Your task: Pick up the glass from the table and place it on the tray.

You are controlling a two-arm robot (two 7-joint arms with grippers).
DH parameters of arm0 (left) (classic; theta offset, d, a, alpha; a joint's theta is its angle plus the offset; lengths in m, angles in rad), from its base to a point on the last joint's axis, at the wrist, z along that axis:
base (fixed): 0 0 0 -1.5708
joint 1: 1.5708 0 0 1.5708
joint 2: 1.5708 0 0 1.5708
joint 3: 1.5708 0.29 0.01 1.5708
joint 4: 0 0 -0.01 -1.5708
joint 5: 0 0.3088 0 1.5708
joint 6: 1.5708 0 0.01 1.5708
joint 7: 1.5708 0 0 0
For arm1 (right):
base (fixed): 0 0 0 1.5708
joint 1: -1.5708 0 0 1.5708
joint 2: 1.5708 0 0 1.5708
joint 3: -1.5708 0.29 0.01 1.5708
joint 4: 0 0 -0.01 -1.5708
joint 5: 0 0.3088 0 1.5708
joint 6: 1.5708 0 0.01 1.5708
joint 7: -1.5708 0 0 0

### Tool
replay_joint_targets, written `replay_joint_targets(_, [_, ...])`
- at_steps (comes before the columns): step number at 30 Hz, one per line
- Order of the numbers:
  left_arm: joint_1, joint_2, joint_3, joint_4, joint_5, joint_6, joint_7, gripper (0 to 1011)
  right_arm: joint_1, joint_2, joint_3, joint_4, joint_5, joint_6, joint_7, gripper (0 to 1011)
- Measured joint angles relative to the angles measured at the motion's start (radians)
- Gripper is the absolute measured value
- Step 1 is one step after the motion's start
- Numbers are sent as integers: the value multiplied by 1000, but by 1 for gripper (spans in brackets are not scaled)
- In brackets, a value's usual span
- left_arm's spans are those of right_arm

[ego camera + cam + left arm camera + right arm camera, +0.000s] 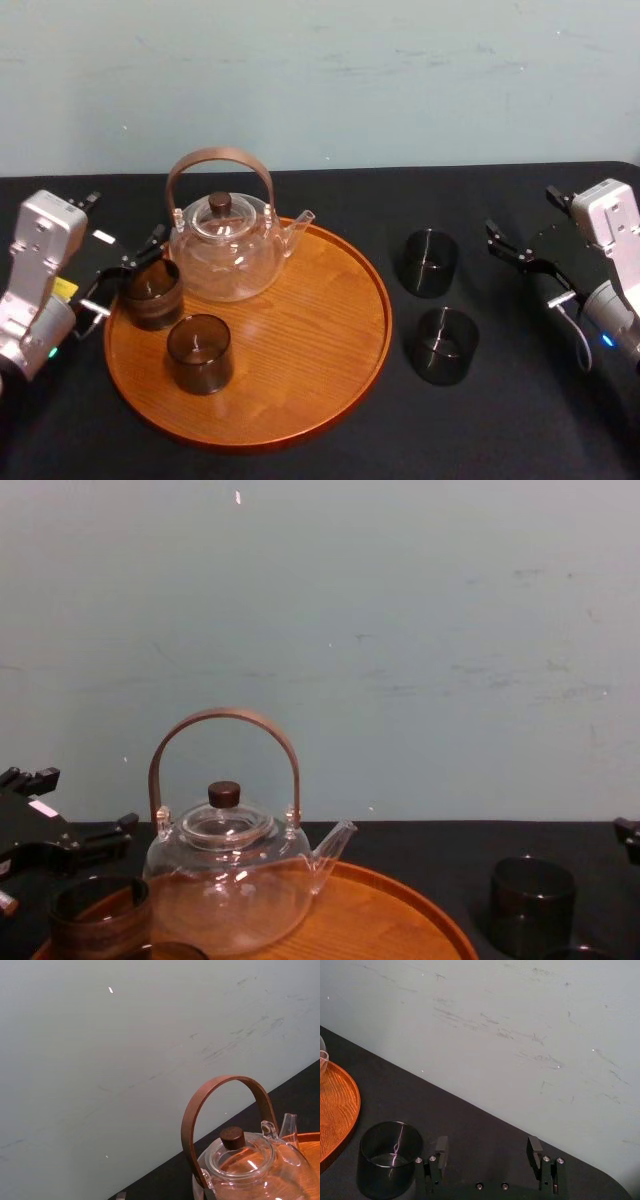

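The round wooden tray (310, 330) holds two dark glasses. One glass (152, 294) stands at its left rim and another glass (200, 353) is nearer the front. My left gripper (125, 272) is open at the left-rim glass (100, 915), its fingers spread wider than the glass, but the glass is not between them. Two more glasses (428, 263) (444, 346) stand on the black table right of the tray. My right gripper (522, 270) hangs open to their right with nothing between its fingers. In the right wrist view the gripper (487, 1152) has a glass (389, 1157) just beside one finger.
A clear glass teapot (225, 250) with an arched brown handle stands on the back left of the tray, close to the left gripper. The black table (500, 430) ends at a pale wall behind. There is bare cloth in front of the right-hand glasses.
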Motion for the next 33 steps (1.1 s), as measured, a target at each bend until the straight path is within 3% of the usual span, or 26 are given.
replay_joint_targets(21, [0, 0, 0, 0, 0, 0, 0, 1001, 0, 0, 0, 0, 0, 0, 0, 1002])
replay_joint_targets(23, [0, 0, 0, 0, 0, 0, 0, 1001, -7, -2, 17, -11, 13, 2, 35, 1002])
replay_joint_targets(28, [0, 0, 0, 0, 0, 0, 0, 1001, -39, 22, 45, -69, 68, 51, 95, 1002])
replay_joint_targets(33, [0, 0, 0, 0, 0, 0, 0, 1001, -94, 70, 84, -156, 128, 124, 167, 1002])
